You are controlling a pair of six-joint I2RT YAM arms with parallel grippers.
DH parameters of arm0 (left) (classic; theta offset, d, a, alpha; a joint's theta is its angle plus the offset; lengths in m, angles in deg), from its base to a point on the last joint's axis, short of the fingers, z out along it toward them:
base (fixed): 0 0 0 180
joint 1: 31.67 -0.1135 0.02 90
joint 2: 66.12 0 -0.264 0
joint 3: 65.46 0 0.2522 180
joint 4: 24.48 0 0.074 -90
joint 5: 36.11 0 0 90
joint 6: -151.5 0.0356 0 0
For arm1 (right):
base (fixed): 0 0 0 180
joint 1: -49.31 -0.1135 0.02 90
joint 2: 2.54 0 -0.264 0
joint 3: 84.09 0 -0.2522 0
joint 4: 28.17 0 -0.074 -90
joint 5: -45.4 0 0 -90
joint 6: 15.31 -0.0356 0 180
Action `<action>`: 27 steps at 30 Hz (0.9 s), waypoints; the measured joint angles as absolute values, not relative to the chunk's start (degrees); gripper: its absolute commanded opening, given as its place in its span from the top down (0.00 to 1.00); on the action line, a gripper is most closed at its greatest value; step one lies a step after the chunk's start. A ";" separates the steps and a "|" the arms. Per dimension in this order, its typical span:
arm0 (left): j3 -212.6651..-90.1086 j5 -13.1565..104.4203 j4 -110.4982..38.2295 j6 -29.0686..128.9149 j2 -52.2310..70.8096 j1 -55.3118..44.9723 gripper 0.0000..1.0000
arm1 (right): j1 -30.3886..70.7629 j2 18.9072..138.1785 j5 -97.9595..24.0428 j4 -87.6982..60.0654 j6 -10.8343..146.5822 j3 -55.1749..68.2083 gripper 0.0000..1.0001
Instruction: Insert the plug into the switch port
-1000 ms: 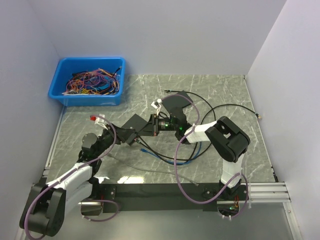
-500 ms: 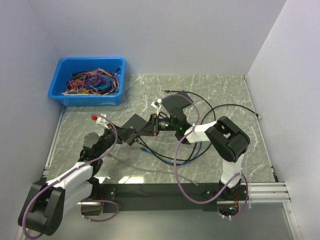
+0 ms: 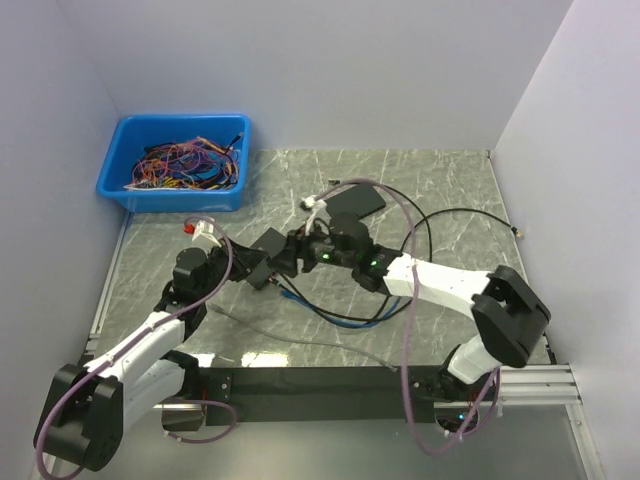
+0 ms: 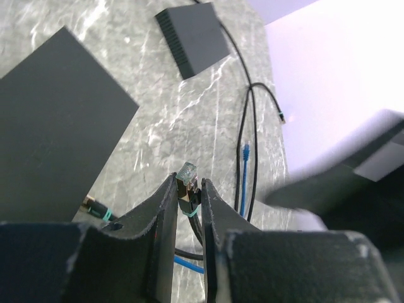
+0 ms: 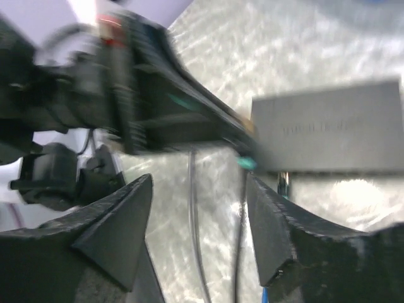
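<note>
Plug gripped, right pincer gaping above the desk (image 3: pixel 450 180).
The switch (image 4: pixel 57 126) is lying just beside the left pincer (image 4: pixel 188 192), which is clamping the plug (image 4: pixel 187 172); the right pincer (image 5: pixel 199 208) is hanging wide open, holding nothing.

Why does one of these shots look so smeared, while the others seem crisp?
Right wrist view: smeared all over, with the grey switch streaked, likely motion blur. Left wrist view: the plug between the fingers is crisp, and only a dark shape at right is blurred. Top external view: sharp and evenly lit.
</note>
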State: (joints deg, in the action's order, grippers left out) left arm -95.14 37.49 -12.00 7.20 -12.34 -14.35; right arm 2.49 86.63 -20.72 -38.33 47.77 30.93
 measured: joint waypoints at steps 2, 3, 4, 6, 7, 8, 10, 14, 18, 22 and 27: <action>-96.15 38.34 -14.93 6.61 -12.34 -13.84 0.99 | -1.62 84.33 -28.79 -32.13 52.86 26.47 0.41; -96.50 38.65 -15.95 6.43 -12.34 -13.67 0.99 | -3.22 84.27 -30.08 -31.19 53.94 25.49 0.41; -96.95 39.02 -17.38 6.24 -12.34 -13.41 0.99 | -4.68 84.29 -32.55 -29.24 55.57 23.65 0.44; -97.96 39.46 -19.71 6.15 -12.32 -12.99 0.99 | -6.28 84.94 -36.83 -26.29 58.42 21.29 0.47; -98.53 39.81 -20.63 6.13 -12.32 -12.82 0.99 | -6.74 85.62 -39.12 -24.91 59.71 20.46 0.50; -99.10 40.02 -21.48 6.13 -12.29 -12.71 0.99 | -7.02 86.43 -41.05 -23.54 60.86 19.85 0.52; -99.99 40.27 -22.49 6.13 -12.29 -12.62 0.99 | -7.57 87.98 -44.22 -21.13 62.48 19.41 0.55; -100.56 40.33 -23.43 6.11 -12.29 -12.56 0.99 | -8.16 90.80 -48.17 -16.81 64.80 19.39 0.55; -100.56 40.33 -23.60 6.11 -12.27 -12.56 0.99 | -8.60 91.46 -49.55 -15.06 65.83 19.34 0.55; -100.56 40.33 -23.54 6.08 -12.25 -12.56 1.00 | -8.90 91.81 -50.03 -14.38 66.31 18.03 0.55; -100.56 40.31 -23.50 6.08 -11.90 -12.56 0.99 | -9.12 93.36 -50.49 -14.36 66.66 16.09 0.53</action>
